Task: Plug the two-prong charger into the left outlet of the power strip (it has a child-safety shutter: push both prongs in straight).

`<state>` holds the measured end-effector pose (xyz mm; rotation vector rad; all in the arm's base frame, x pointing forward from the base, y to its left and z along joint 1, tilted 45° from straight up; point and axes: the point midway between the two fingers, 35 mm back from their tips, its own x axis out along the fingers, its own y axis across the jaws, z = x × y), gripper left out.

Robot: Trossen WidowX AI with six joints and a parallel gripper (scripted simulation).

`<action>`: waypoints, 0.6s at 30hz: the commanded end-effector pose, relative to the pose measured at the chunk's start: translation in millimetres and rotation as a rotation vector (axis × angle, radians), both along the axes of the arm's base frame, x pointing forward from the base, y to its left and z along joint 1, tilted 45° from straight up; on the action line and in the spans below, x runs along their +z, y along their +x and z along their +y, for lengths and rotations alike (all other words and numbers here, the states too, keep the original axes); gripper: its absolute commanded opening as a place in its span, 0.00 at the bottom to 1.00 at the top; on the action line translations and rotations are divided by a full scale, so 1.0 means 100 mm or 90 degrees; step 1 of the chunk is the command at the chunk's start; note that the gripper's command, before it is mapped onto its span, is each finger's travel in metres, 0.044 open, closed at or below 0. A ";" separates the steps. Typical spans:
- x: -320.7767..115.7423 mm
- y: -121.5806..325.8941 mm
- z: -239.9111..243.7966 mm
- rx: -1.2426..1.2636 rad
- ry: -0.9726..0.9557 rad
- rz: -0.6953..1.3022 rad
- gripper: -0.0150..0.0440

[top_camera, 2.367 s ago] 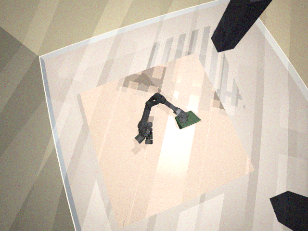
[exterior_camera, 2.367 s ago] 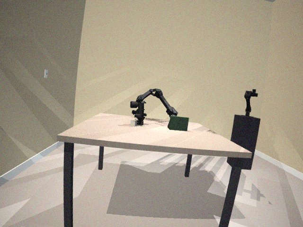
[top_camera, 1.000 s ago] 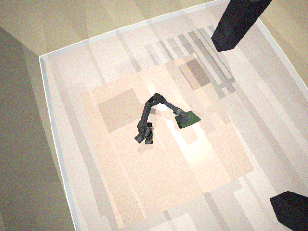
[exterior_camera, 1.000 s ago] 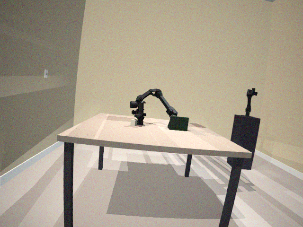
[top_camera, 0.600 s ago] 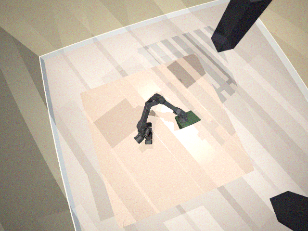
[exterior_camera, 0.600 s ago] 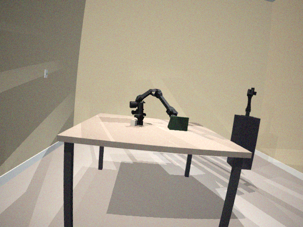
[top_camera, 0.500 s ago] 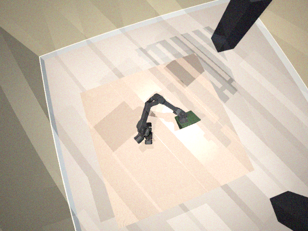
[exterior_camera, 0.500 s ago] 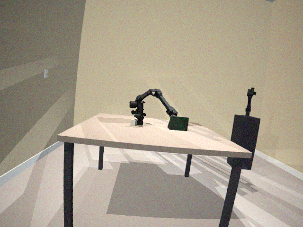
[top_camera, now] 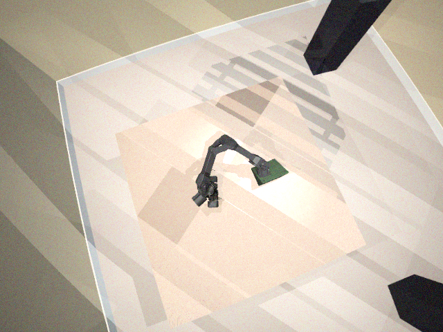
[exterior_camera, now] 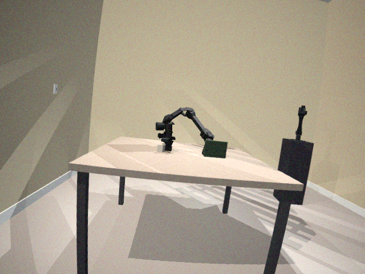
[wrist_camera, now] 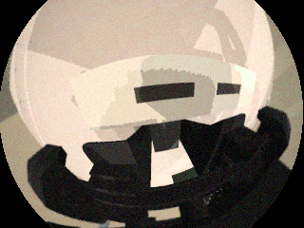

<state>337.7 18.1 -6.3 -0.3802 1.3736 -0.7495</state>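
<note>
One dark charger (wrist_camera: 165,138) sits in our gripper (top_camera: 264,173) (wrist_camera: 160,122), beside the pale power strip (wrist_camera: 114,106).
From above, we see the gripper at eight o'clock from the arm's base, by the pale strip; its fingers are partly closed on the charger. In the wrist view, the strip lies at twelve o'clock from them; we cannot tell whether the prongs are inserted.

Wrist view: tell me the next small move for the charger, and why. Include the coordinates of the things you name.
Probably ease the gripper (top_camera: 264,172) (wrist_camera: 160,122) toward the left dark recess (wrist_camera: 164,92) of the white strip (wrist_camera: 106,111), keeping it straight, before any push. It is shut on what looks like the dark charger (wrist_camera: 166,138), which shows at the strip's near edge, short of that recess; the prongs can't be made out.
</note>
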 end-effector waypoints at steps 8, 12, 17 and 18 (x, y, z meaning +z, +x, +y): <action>0.04 0.09 0.00 0.001 0.000 -0.024 0.25; 0.04 0.09 0.00 0.001 0.000 -0.024 0.25; 0.03 0.08 0.00 0.001 0.000 -0.024 0.25; 0.03 0.08 0.00 0.001 0.000 -0.024 0.25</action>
